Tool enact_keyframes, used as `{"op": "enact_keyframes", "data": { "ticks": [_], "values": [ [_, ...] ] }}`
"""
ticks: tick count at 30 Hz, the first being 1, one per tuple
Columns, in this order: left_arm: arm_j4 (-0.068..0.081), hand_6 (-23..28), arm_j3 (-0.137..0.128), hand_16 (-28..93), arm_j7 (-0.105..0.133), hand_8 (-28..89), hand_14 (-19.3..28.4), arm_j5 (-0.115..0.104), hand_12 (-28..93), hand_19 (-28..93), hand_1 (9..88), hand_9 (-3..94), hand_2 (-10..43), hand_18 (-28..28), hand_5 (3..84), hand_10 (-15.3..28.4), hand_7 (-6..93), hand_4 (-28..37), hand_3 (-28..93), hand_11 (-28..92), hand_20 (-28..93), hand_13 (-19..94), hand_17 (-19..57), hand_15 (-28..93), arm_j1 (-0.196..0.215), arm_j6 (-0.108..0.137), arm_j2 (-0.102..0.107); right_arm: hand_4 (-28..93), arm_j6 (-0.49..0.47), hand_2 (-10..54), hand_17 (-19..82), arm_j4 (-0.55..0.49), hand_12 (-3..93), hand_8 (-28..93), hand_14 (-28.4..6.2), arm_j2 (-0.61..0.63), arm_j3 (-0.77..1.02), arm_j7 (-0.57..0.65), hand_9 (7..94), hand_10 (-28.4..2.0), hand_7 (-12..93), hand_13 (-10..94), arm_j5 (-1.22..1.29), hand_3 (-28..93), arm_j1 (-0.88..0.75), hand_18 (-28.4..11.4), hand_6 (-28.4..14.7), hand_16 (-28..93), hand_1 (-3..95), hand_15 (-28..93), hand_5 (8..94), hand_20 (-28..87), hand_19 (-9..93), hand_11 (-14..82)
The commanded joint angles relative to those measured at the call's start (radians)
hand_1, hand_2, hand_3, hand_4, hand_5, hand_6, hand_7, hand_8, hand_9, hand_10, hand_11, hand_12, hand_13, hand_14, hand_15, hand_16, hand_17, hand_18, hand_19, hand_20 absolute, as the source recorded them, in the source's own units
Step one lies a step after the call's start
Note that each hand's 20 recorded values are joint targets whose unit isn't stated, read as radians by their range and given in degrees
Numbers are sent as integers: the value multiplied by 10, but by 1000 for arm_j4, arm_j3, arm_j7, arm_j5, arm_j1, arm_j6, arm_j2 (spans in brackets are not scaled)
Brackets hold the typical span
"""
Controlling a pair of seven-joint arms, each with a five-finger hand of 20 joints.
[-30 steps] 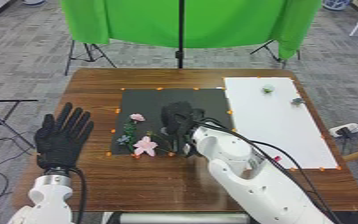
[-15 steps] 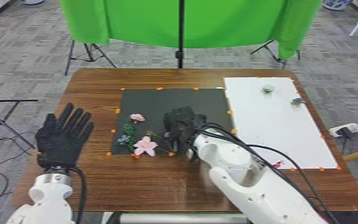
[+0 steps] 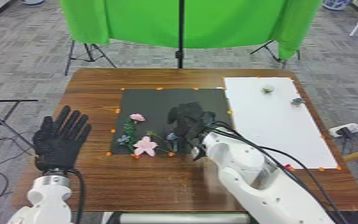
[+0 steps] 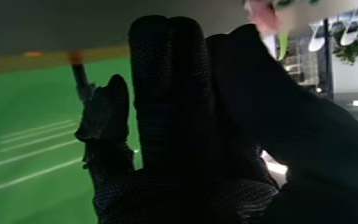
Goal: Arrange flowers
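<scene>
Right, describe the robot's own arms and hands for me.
The left arm and right arm are white with smooth, rounded shells. The left hand and right hand are gloved in black fabric, with a fine woven texture on the right one. Black cables run along the right arm, and a black cord loops beside the left wrist.

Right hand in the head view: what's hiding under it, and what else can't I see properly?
- Black sheet, part: head view, covered by the right hand.
- Anything under its palm: head view, hidden by the hand itself.
- Pink shape: right wrist view, blurred, cut by the top edge.
- Red spot: head view, too small.
</scene>
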Motion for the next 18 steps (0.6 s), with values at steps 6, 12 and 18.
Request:
{"op": "enact_keyframes", "data": {
  "ticks": [6, 12, 18],
  "values": [
    [-9, 89, -1, -45, 28, -101, 149, -4, 75, 265, 262, 309, 99, 126, 370, 149, 102, -283, 768, 149, 84, 222, -83, 230, 39, -30, -6, -283, 110, -95, 244, 48, 162, -136, -130, 170, 347, 241, 581, -158, 174, 508, 33, 862, -33, -223, -16, 166, 435, 455, 557, 393, 769, 173],
    [-13, 91, -10, -50, 35, -100, 154, 1, 76, 267, 260, 308, 99, 128, 371, 154, 100, -283, 768, 146, 84, 218, -85, 235, 57, -39, -8, -283, 48, -95, 192, 149, 140, -140, -156, 223, 460, 252, 432, -162, 182, 364, -30, 868, -35, -214, -31, 127, 437, 358, 463, 339, 703, 123],
    [-11, 91, -12, -51, 24, -99, 155, 11, 77, 267, 258, 308, 99, 129, 371, 154, 98, -283, 767, 144, 84, 218, -86, 236, 53, -46, -7, -283, -40, -95, 173, 247, 130, -142, -164, 216, 447, 238, 387, -148, 171, 326, -41, 841, 18, -217, -18, 134, 394, 310, 404, 326, 694, 107]
  ]
}}
